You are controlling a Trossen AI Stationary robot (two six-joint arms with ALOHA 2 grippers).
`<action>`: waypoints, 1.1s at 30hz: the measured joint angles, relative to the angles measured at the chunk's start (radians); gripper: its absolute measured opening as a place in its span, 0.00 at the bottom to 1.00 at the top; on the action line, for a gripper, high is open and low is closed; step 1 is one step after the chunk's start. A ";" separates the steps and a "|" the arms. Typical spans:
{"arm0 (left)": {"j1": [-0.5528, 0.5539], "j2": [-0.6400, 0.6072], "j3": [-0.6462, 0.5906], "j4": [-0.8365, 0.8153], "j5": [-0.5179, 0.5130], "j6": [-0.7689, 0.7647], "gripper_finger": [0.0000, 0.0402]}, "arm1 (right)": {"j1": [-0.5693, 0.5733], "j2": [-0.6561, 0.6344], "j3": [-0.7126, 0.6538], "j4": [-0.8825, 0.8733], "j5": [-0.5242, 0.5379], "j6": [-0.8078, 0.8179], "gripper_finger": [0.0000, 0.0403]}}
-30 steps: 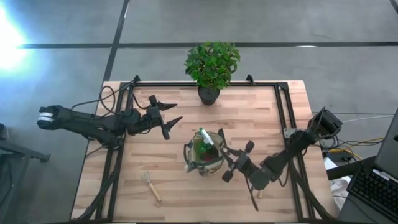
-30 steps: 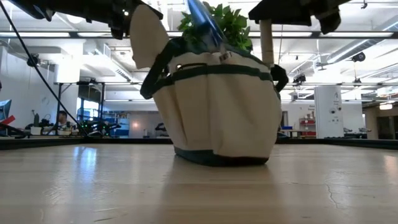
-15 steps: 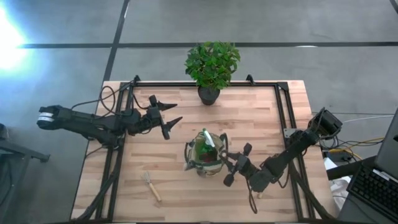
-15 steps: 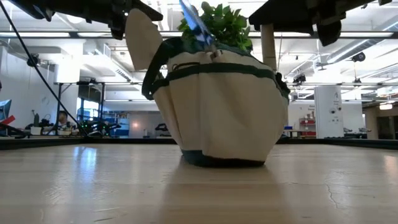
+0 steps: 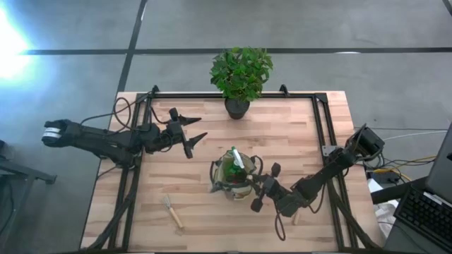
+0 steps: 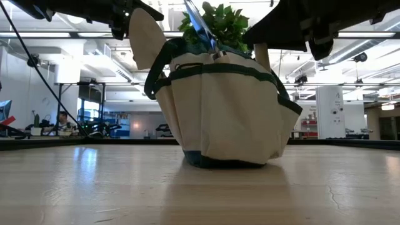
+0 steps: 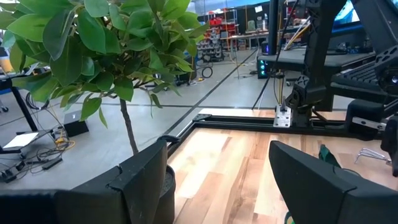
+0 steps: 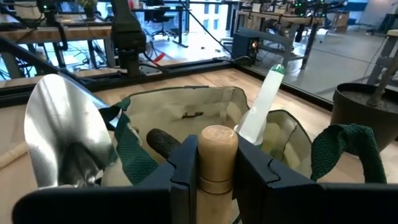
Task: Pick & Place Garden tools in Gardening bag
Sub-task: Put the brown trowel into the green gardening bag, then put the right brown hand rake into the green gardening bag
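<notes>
- Most of the job looks done, by my reading: the gardening bag [image 5: 233, 180] stands upright near the middle of the surface [image 5: 296, 134] and already carries several tools, among them a pale spray bottle [image 8: 260, 102] leaning against its far wall and a dark handle [image 8: 163, 142] lying inside.
- One wooden-handled tool is in transit: the right tool [image 8: 215, 177] is clamped on its light wooden handle, with the bag's open mouth directly ahead of the fingers and a separate silver trowel's blade [image 8: 68, 134] showing just beside them at the bag's near rim. I judge this to be the placing step, not yet released.
- One small wooden-handled fork [image 5: 171, 211] lies loose on the surface, well apart from both tools, on the side of the bag away from the right tool. Another wooden-handled piece lies on the surface near the right tool.
- Two arms in all: the left tool [image 5: 189, 134] hovers over the surface with its fingers spread and nothing between them, the bag ahead of it and off to one side, the potted plant [image 5: 240, 74] close by.
- Count as far as can be seen: one bag, one potted plant, one held wooden-handled tool, one separate trowel at the bag, one loose fork, one other loose wooden-handled piece, one spray bottle, one dark-handled item in the bag; anything deeper inside is hidden.
</notes>
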 joint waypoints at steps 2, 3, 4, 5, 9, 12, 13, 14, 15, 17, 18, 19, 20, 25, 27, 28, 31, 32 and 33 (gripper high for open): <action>0.000 0.000 0.000 0.000 0.000 0.000 0.71 | 0.001 0.000 0.000 0.001 0.002 0.000 0.14; 0.000 0.000 0.000 0.000 0.000 0.000 0.71 | 0.001 0.000 0.001 0.001 0.004 0.001 0.15; 0.000 0.000 0.000 0.000 0.000 0.000 0.71 | -0.001 -0.003 0.003 -0.001 0.004 0.004 0.18; 0.000 0.000 0.000 0.000 0.000 0.000 0.71 | -0.002 -0.008 0.005 -0.001 -0.001 0.010 0.22; 0.000 0.000 0.000 0.000 0.000 0.000 0.71 | -0.002 -0.024 0.013 0.000 -0.003 0.002 0.43; 0.000 0.000 0.000 0.000 0.000 0.000 0.71 | -0.001 -0.034 0.019 0.001 -0.004 -0.008 0.53; 0.000 0.000 0.000 0.000 0.000 0.000 0.71 | -0.001 -0.038 0.019 -0.001 -0.004 -0.008 0.56; 0.000 0.000 0.000 0.000 0.000 0.000 0.71 | -0.001 -0.042 0.019 -0.002 -0.004 -0.009 0.58; 0.000 0.000 0.000 -0.001 0.000 0.000 0.71 | -0.001 -0.047 0.019 -0.002 -0.003 -0.010 0.59; 0.000 0.000 0.000 -0.001 0.000 0.000 0.71 | -0.001 -0.057 0.019 -0.001 0.002 -0.033 0.61; 0.000 0.000 0.000 -0.001 0.000 0.000 0.71 | -0.001 -0.064 0.019 -0.001 0.003 -0.044 0.61; 0.000 0.000 0.000 -0.001 0.000 0.000 0.71 | -0.001 -0.071 0.019 0.000 0.004 -0.055 0.62; 0.000 0.000 0.000 -0.001 0.000 0.000 0.71 | -0.001 -0.080 0.019 0.002 0.004 -0.065 0.62; 0.000 0.000 0.000 -0.004 0.011 -0.033 0.71 | -0.001 -0.143 0.027 0.004 0.006 -0.146 0.60; 0.000 0.000 0.000 -0.013 0.026 -0.051 0.71 | 0.000 -0.174 0.031 0.005 0.005 -0.180 0.59; 0.000 0.000 0.000 -0.020 0.039 -0.058 0.71 | 0.001 -0.191 0.031 0.004 0.005 -0.191 0.59; 0.000 -0.003 0.000 -0.048 0.091 -0.080 0.71 | 0.010 -0.253 0.029 -0.055 0.001 -0.180 0.58; 0.000 -0.006 0.000 -0.055 0.112 -0.090 0.71 | 0.016 -0.280 0.029 -0.097 0.001 -0.158 0.57; 0.000 -0.009 0.000 -0.065 0.129 -0.102 0.71 | 0.023 -0.307 0.029 -0.146 0.000 -0.122 0.57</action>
